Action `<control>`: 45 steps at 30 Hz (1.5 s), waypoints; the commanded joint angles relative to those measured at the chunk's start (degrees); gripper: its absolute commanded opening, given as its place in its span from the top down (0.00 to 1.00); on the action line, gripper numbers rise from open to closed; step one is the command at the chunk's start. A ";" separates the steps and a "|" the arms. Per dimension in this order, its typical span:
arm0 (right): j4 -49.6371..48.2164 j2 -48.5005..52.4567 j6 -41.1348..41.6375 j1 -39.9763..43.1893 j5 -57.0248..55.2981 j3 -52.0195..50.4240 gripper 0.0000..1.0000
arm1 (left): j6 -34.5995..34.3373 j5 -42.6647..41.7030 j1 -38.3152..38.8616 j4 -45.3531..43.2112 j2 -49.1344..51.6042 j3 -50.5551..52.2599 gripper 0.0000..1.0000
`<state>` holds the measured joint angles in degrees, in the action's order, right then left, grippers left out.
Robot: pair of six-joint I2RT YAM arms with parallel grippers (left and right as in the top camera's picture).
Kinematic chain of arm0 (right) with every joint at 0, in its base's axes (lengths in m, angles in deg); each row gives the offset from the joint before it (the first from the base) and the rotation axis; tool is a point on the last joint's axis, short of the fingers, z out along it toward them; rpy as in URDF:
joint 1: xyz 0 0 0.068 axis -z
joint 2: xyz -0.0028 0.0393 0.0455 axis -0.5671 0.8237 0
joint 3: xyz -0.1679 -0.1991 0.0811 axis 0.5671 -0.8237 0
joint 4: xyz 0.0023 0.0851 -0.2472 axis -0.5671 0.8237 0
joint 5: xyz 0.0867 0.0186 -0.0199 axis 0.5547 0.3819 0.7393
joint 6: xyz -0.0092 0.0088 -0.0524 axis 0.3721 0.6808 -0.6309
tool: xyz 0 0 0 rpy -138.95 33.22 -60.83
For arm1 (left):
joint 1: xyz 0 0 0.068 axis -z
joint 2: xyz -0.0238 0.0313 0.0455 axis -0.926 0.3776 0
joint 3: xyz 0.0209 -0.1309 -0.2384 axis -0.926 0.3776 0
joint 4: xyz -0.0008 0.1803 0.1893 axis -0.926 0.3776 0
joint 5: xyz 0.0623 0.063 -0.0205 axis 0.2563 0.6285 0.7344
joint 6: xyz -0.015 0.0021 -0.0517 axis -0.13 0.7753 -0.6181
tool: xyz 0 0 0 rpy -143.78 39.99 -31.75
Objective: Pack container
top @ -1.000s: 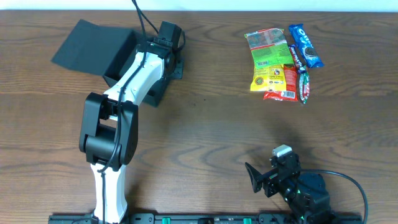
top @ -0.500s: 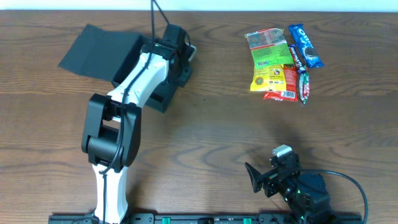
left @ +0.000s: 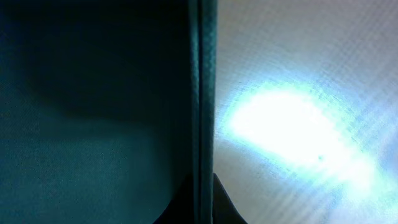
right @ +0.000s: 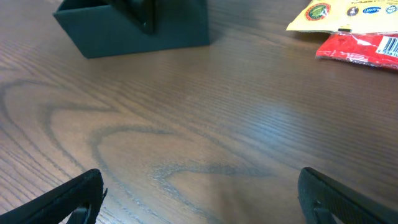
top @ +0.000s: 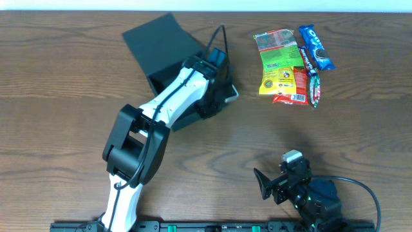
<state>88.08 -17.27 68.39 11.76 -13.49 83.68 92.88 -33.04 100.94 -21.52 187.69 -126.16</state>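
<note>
The container (top: 161, 48), a dark teal-black box with its flap lid raised, sits left of the table's middle, turned at an angle. My left gripper (top: 217, 96) is shut on its right wall. In the left wrist view the wall's edge (left: 204, 93) runs upright between the two dark fingertips (left: 225, 208). The container (right: 174, 31) also shows at the top left of the right wrist view. My right gripper (top: 265, 183) rests near the front edge, open, with bare wood between its fingers (right: 68, 199).
Snack packets lie at the back right: a green and yellow packet (top: 278, 61), a blue Oreo packet (top: 315, 46), a red packet (top: 296, 89) and a dark bar (top: 311, 77). The red packet (right: 364, 46) lies far right in the right wrist view.
My left arm has dragged the container to the right, from the back left toward the middle, and turned it. The right arm has not moved.
</note>
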 commanded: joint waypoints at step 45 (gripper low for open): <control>0.04 -0.31 -0.55 -0.55 -0.57 -0.17 0.01 | -69.24 15.69 -15.04 19.41 -11.58 -6.71 0.05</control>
<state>88.08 -17.27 68.39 11.76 -13.49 83.68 31.72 -14.51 86.75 -0.95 175.39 -135.77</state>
